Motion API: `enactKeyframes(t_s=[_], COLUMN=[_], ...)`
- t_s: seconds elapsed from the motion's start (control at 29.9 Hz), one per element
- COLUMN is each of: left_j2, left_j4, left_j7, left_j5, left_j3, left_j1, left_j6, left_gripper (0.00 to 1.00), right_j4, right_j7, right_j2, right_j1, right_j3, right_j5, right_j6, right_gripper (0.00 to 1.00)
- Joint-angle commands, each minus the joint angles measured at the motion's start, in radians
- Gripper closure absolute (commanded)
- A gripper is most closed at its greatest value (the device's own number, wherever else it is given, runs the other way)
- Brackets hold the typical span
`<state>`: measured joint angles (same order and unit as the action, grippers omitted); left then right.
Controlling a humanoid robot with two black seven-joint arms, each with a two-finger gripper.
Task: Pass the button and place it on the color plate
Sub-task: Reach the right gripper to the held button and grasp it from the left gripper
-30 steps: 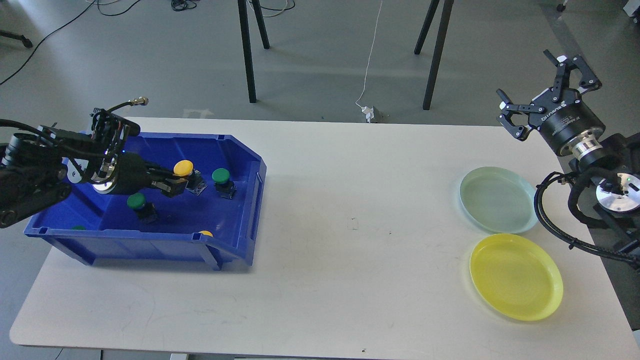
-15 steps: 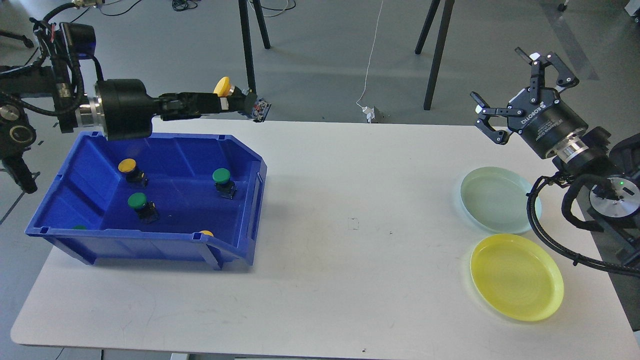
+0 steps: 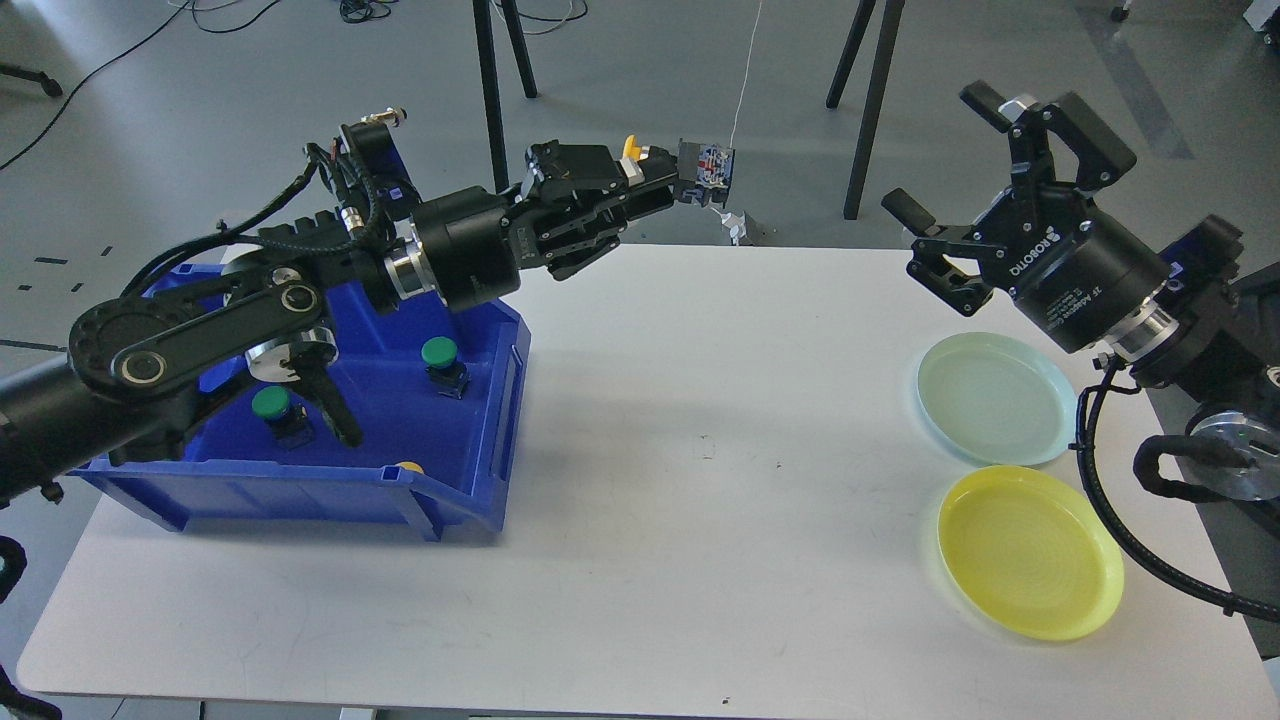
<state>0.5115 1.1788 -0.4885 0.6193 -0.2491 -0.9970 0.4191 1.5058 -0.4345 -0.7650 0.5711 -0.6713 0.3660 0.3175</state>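
Observation:
My left gripper (image 3: 655,178) is shut on a yellow button (image 3: 700,165), holding it high above the table's far edge, its yellow cap edge-on and its dark base pointing right. My right gripper (image 3: 955,155) is open and empty, raised above the table's right side, facing left toward the button with a wide gap between them. A yellow plate (image 3: 1030,565) lies at the front right and a pale green plate (image 3: 995,398) just behind it. A blue bin (image 3: 480,440) on the left holds two green buttons (image 3: 440,353) (image 3: 270,403) and part of a yellow one (image 3: 408,467).
The white table (image 3: 700,520) stretches between bin and plates. Black stand legs (image 3: 495,90) and a white cable stand on the floor behind the table. My left arm's links cover the bin's back left part.
My left gripper lifted the yellow button out of the bin and carried it up and right, past the bin's right end. My right gripper moved left and closer, staying open.

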Motion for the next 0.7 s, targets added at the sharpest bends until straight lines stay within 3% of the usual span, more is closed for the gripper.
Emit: enactKeyframes(t_s=[0.0, 0.3, 0.67], left_j2=[-0.002, -0.002, -0.002], left_j4=[-0.001, -0.002, -0.011], left_j7=[0.000, 0.000, 0.000], left_j5=[-0.004, -0.006, -0.035], left_j3=[-0.006, -0.012, -0.019], left_j1=[0.003, 0.009, 0.014], left_j6=[0.003, 0.041, 0.047], left_gripper=[0.96, 0.96, 0.96], right_j4=[-0.035, -0.147, -0.211], right_j7=[0.000, -0.021, -0.026], right_j2=[0.065, 0.211, 0.289], right_j1=[0.065, 0.199, 0.299], right_j3=[0.090, 0.177, 0.292], right_j5=[0.042, 0.040, 0.042], right_j6=[-0.003, -0.024, -0.029], right_gripper=[0.01, 0.02, 0.03])
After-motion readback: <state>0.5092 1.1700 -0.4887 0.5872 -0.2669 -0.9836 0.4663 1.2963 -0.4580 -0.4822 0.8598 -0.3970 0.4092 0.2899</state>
